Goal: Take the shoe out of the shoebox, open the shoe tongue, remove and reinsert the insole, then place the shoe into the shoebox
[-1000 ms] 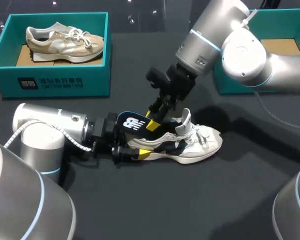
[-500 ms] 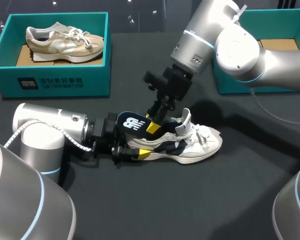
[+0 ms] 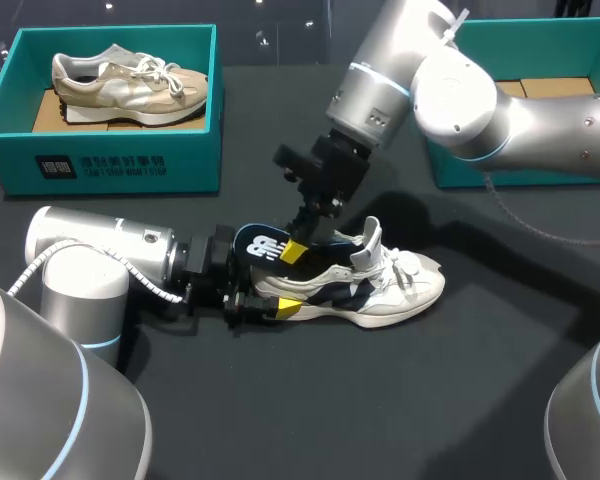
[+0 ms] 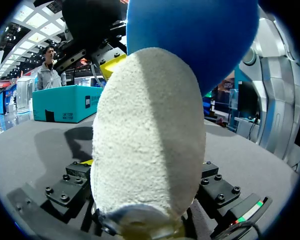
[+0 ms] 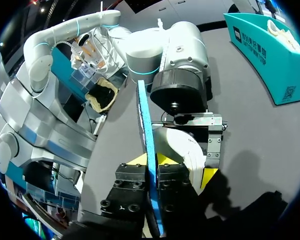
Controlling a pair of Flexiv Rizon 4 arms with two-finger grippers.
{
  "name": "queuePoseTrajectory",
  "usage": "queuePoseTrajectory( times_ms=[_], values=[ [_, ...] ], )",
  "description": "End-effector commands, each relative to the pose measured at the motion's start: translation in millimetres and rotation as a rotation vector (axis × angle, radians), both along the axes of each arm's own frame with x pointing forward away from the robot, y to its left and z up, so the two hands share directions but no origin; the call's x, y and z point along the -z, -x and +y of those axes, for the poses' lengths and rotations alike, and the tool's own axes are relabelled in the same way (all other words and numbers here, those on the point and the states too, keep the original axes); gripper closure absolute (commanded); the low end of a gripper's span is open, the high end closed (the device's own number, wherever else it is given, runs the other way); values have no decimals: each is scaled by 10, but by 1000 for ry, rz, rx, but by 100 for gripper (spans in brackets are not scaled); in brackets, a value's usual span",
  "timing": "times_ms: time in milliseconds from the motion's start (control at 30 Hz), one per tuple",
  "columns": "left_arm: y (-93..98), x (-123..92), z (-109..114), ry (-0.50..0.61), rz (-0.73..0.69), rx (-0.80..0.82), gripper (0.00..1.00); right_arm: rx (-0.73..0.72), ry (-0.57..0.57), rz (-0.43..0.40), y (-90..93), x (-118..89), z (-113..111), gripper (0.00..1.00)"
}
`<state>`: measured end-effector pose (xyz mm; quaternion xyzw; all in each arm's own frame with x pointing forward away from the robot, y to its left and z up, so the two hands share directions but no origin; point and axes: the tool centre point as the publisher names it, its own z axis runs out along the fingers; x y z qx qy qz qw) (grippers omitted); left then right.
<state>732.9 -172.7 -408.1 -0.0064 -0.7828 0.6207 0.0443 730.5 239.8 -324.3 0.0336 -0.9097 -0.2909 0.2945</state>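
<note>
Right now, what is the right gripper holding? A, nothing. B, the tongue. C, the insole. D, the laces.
C: the right gripper is shut on the insole, which stands edge-on between its yellow tips, one end lifted above the heel of the shoe.

Looks like a trade show hall; black matte counter (image 3: 380, 400) between a silver-grey jointed left arm (image 3: 100, 255) and right arm (image 3: 460, 90); teal cardboard shoebox (image 3: 110, 165) on it.
</note>
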Motion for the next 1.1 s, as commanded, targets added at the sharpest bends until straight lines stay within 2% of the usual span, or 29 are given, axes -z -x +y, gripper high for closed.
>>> queuePoseTrajectory(
  times_ms=[33, 267, 333, 1000, 1100],
  values=[
    [0, 13, -1, -1, -1, 0, 100, 8, -2, -36, 47, -91, 15, 100],
    [0, 13, -1, -1, -1, 0, 100, 25, -46, -143, 19, -381, 76, 100],
    [0, 13, -1, -1, -1, 0, 100, 31, -78, -211, -5, -548, 133, 100],
    [0, 13, -1, -1, -1, 0, 100, 31, -78, -211, -5, -548, 133, 100],
    [0, 13, -1, -1, -1, 0, 100, 42, -151, -249, -12, -679, 154, 100]
  ],
)
